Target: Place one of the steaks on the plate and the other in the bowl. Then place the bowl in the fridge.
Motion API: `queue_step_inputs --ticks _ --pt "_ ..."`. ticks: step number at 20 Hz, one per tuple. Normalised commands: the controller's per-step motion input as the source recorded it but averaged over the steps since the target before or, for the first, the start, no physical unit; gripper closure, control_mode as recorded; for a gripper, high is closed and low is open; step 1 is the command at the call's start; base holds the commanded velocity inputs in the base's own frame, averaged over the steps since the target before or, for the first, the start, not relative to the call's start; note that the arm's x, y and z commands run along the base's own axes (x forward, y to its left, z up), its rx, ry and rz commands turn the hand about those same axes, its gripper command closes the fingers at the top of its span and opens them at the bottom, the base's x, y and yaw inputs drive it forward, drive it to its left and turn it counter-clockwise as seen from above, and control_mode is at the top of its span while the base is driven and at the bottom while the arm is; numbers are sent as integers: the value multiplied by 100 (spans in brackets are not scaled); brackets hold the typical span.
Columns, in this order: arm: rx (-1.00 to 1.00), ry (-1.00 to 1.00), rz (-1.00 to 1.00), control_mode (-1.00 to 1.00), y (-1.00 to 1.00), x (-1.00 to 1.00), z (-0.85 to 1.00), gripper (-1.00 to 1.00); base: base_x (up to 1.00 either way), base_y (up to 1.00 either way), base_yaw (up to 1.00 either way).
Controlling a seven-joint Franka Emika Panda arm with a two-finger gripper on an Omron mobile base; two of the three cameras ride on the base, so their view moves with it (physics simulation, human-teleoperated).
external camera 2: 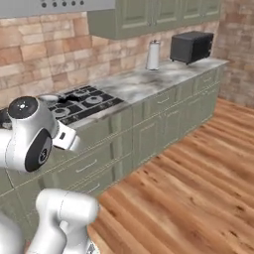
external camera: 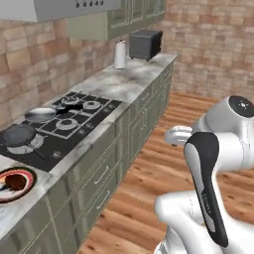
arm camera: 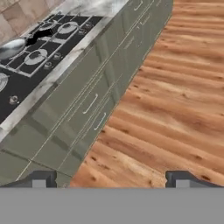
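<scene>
1. The gripper (arm camera: 109, 180) hangs over the wooden floor (arm camera: 175, 100) in front of the green cabinet drawers (arm camera: 87, 109). In the hand view its two dark fingertips (arm camera: 39, 179) stand far apart at the bottom edge, with nothing between them.
2. The plate (external camera: 27, 174) (black rim, red ring, white centre) lies on the marble counter (external camera: 119, 82) at the near left of the left base view, just beside the near end of the black cooktop (external camera: 59, 126).
3. One dark reddish-brown steak (external camera: 16, 182) lies on the plate, toward the right of its middle.
4. On the cooktop, a silver frying pan (external camera: 39, 115) sits on a rear burner, and a dark pan (external camera: 17, 135) sits on a nearer burner, close to the plate.
5. Farther along the counter stands a white paper towel roll (external camera: 120, 53), upright against the brick wall, and just beyond it a black toaster oven (external camera: 145, 43) (near the counter's far end).
6. The right base view shows the same counter from the other side, with the paper towel roll and the toaster oven under the green wall cabinets (external camera 2: 149, 15).
7. The white arm (external camera: 218, 149) is folded low in front of the cabinets, well apart from the plate.
</scene>
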Motion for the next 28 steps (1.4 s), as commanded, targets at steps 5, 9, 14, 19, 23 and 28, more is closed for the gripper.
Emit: queue_step_inputs --ticks 5,9,14,19,23,28 --pt "0 0 0 100 0 0 0 -100 0 -10 -96" --pt "0 0 0 100 0 0 0 -100 0 0 -99" --pt "0 0 0 100 0 0 0 -100 0 0 -98" --pt "0 0 0 100 0 0 0 -100 0 0 -97" --pt "0 0 0 100 0 0 0 -100 0 -3 -94" --pt "0 0 0 100 0 0 0 -100 0 0 -96"
